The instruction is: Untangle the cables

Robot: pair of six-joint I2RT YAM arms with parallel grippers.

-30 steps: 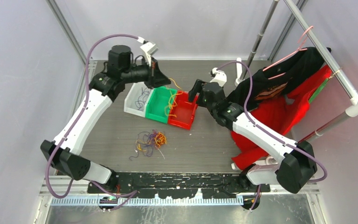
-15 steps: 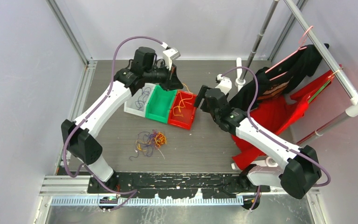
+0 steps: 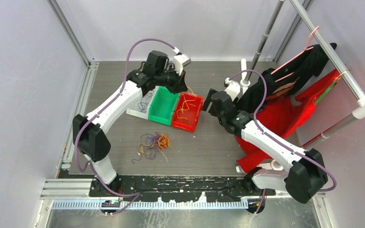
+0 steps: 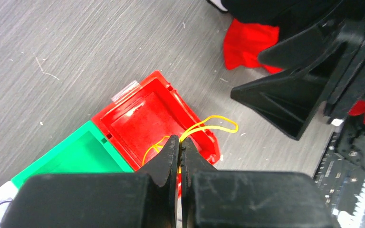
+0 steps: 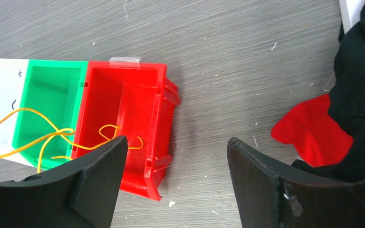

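Yellow cable (image 3: 185, 103): one strand, pinched in the closed tips of the left end effector (image 4: 180, 145). It hangs below those tips into the red bin (image 4: 142, 111), and its length hangs clear of the green bin (image 5: 47, 85).

Right end effector (image 5: 177, 142): wide, holding nothing, just beside the red bin's outer wall.

Tangle (image 3: 153, 142): on the counter (image 3: 218, 142), nearer the arm bases, well apart from both end effectors.

Judgement: the left arm is placed to release downward.

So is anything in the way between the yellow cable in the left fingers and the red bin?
Nothing visible. The left fingers hold the yellow cable just above the open-topped red bin, and part of it already lies inside. The open right fingers sit beside the bin.
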